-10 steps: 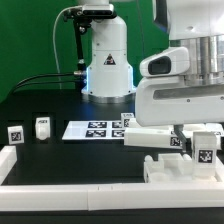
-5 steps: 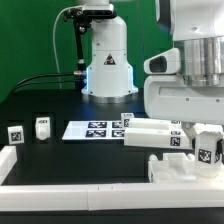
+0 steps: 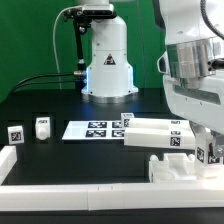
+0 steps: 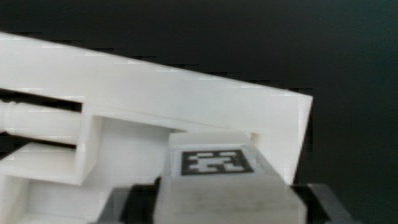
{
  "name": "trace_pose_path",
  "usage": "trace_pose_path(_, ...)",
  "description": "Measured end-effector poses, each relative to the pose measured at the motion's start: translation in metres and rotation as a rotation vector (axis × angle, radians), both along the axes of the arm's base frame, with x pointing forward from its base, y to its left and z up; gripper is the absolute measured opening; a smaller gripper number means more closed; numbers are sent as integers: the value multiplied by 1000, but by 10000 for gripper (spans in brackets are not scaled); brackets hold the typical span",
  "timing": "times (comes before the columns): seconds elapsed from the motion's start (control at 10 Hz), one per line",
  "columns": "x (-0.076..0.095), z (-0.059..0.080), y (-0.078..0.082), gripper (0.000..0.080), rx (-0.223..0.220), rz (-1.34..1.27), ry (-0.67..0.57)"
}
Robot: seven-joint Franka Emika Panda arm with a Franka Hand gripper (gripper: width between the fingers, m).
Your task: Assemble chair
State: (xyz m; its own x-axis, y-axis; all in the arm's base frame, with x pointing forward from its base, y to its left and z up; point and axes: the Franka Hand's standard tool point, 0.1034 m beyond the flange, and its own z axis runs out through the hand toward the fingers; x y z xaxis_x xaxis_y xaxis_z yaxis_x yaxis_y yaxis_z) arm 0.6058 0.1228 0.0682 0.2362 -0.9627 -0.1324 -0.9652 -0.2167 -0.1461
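Note:
My gripper [image 3: 208, 150] is at the exterior view's far right, low over a blocky white chair part [image 3: 173, 166]. In the wrist view the gripper [image 4: 217, 205] is shut on a white chair piece with a square tag [image 4: 215, 163]. That piece sits against the stepped white chair part [image 4: 125, 110] below it. A long white tagged chair panel [image 3: 155, 134] lies just behind the blocky part. Two small tagged chair pieces [image 3: 14, 133] [image 3: 42, 126] stand at the exterior view's left.
The marker board [image 3: 90, 129] lies flat in the middle of the black table. A long white border rail [image 3: 80, 186] runs along the front edge. The robot's base [image 3: 108, 60] stands at the back before a green backdrop.
The gripper has turned almost in place, turning the tagged piece with it. The piece is now at the frame's right edge and partly hidden behind the gripper's finger.

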Motion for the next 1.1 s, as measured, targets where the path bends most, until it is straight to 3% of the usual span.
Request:
trace_pose_path(0.1, 0, 0, 0, 299, -11, 70, -11)
trace_pose_path(0.3, 1, 1, 1, 299, -83, 499, -75)
trace_pose_path(0.4, -1, 1, 3, 535, -101, 587, -79)
trace_pose_path(0.5, 0, 0, 1, 614, -105, 606, -82)
trace_pose_path(0.8, 0, 0, -2, 648, -136, 838, -113)
trace_pose_path(0.9, 2, 3, -1, 648, -195, 1132, -140)
trace_pose_path(1.1, 1, 2, 1, 648, -193, 1117, -135)
